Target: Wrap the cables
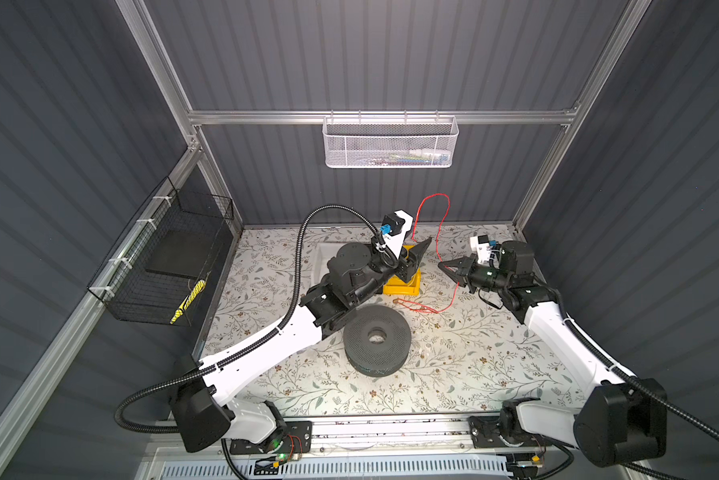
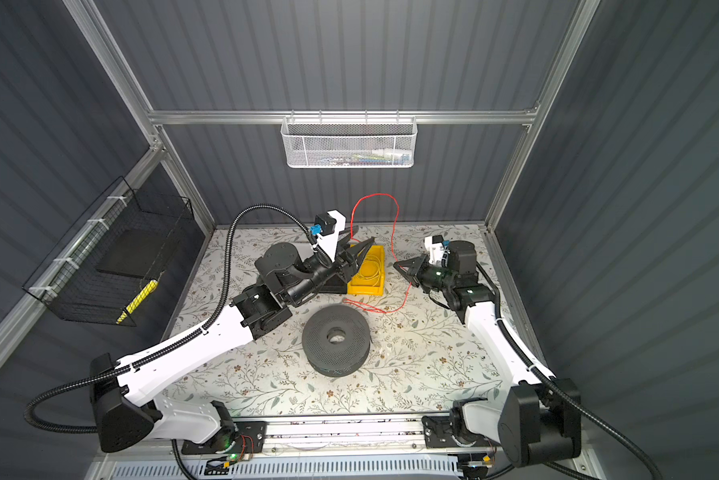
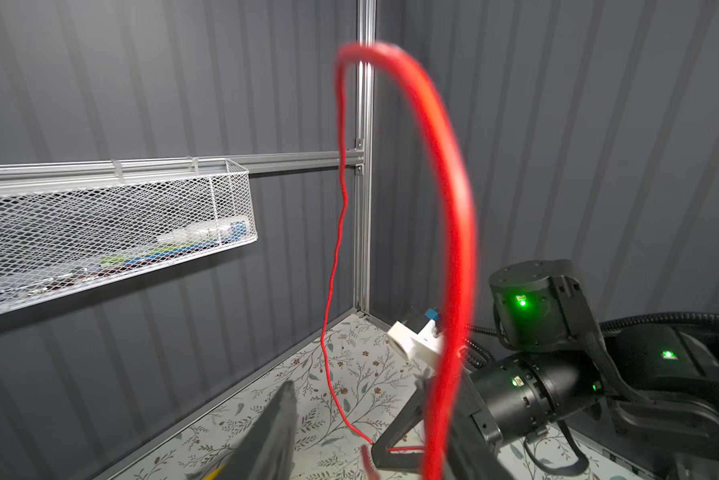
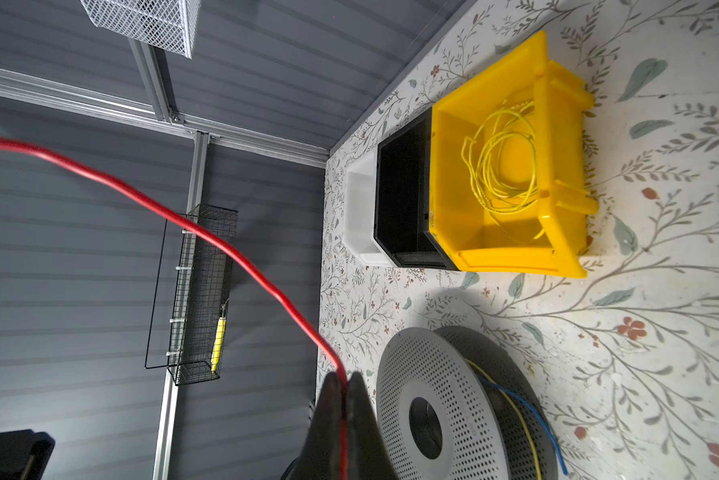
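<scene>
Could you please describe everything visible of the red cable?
The red cable is a thin, bright, plastic-looking wire. It arches in a tall springy loop from between the left gripper's parted fingers to the right gripper, shut on it, then droops to a loose tangle on the floral table beside the yellow bin.

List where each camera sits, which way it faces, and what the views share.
Top views: high over the front edge, looking down on the table; both arms, the left gripper and right gripper show.
Left wrist: on the left arm, facing the back corner, white mesh basket and red cable; left fingers and the right arm show.
Right wrist: on the right arm, facing across to the yellow bin and spool; right fingers pinch the red cable.
Shared: every view shows the red cable and white mesh basket.
</scene>
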### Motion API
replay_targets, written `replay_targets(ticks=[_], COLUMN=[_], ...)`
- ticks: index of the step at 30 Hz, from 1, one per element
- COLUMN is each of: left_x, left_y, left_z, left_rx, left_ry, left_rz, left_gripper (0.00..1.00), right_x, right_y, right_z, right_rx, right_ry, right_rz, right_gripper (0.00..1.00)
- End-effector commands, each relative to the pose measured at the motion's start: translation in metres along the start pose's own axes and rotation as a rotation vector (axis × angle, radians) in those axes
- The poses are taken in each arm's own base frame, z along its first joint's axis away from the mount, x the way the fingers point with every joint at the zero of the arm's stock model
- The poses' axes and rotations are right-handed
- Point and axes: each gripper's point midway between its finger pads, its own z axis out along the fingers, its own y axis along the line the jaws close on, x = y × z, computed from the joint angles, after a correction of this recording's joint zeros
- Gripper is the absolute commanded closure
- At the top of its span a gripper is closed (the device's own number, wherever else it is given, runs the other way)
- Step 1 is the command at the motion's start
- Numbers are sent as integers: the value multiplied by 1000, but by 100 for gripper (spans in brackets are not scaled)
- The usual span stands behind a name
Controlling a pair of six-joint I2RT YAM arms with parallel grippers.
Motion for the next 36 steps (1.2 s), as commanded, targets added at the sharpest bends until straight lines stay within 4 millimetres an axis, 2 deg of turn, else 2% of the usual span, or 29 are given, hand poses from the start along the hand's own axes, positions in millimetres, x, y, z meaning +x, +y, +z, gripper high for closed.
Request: replay_targets(ticks=[1, 10, 13, 14, 15, 18, 19, 25, 27, 29, 30, 32, 36], left_x=[-16, -12, -5, -12, -9, 13, 26, 97, 113, 117, 113, 99, 76], left_y=[7, 16, 23, 25, 31, 46, 52, 75, 80, 85, 83, 65, -1], left_z=[1, -3, -7, -9, -11, -25, -33, -101, -122, -138, -141, -137, -141], left_rx=[-27, -60, -74, -72, -76, -78, -96, -214, -259, -313, -291, -173, 201], left_ry=[-21, 29, 100, 118, 177, 413, 518, 1120, 1253, 1306, 1277, 1161, 1047], left_rz=[-1, -8, -22, -23, -21, -1, 9, 36, 5, -36, -103, -217, -401], left_gripper=[68, 100, 100, 100, 100, 100, 100, 100, 100, 100, 100, 100, 100], right_x=[2, -1, -4, -5, -9, -25, -31, -75, -90, -101, -112, -120, -133], right_y=[13, 17, 15, 13, 11, -6, -13, -77, -94, -108, -118, -133, -155], right_z=[-1, -3, -5, -7, -10, -23, -27, -54, -61, -66, -72, -78, -92], right_rx=[-39, -40, -16, -3, 20, 137, 178, 463, 529, 573, 623, 685, 743], right_ry=[12, 6, 7, 8, 0, -41, -52, -170, -201, -223, -260, -274, -329], right_rz=[-23, -38, -67, -78, -98, -174, -193, -261, -261, -258, -268, -276, -246], right_gripper=[100, 100, 100, 100, 100, 100, 100, 100, 100, 100, 100, 100, 100])
